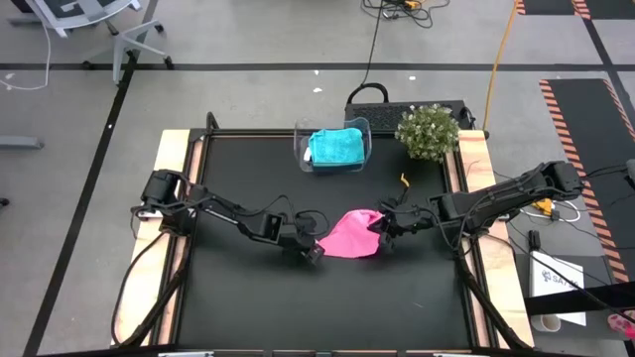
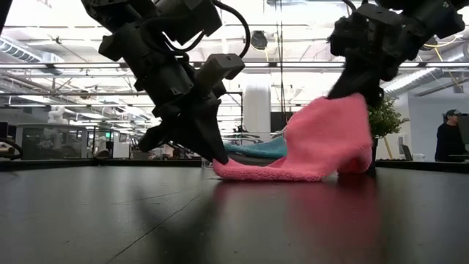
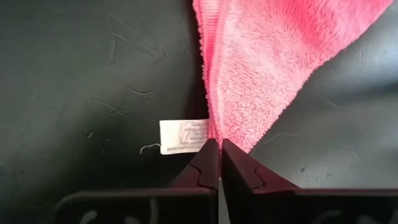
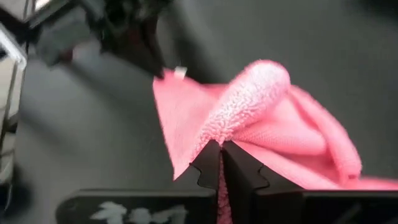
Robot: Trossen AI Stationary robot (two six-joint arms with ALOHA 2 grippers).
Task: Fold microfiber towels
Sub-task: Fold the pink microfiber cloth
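A bright pink microfiber towel (image 1: 349,234) lies bunched at the middle of the black table, one side raised. My left gripper (image 1: 316,253) is shut at the towel's left corner, beside a small white tag (image 3: 183,135). My right gripper (image 1: 382,230) is shut on the towel's right side and holds it up (image 2: 344,117). A teal towel (image 1: 335,147) lies folded inside a clear plastic bin (image 1: 301,139) at the table's far side. My left gripper pinches the pink towel's corner (image 3: 225,138) between its two fingertips, right beside the tag. The fingers slant down from the table's left. That corner (image 2: 229,169) lies on the table. My right gripper pinches a raised fold of the towel's edge (image 4: 219,132) between its two fingers, slanting down from the table's right. That side is lifted above the table. The cloth slopes slack from the fingers down to its lower part (image 2: 293,172) on the table.
A small potted plant (image 1: 427,131) stands at the far right corner, next to a black box (image 1: 397,99) behind the table. Wooden rails (image 1: 474,178) line both sides. Bare black table stretches along the near edge (image 1: 327,307).
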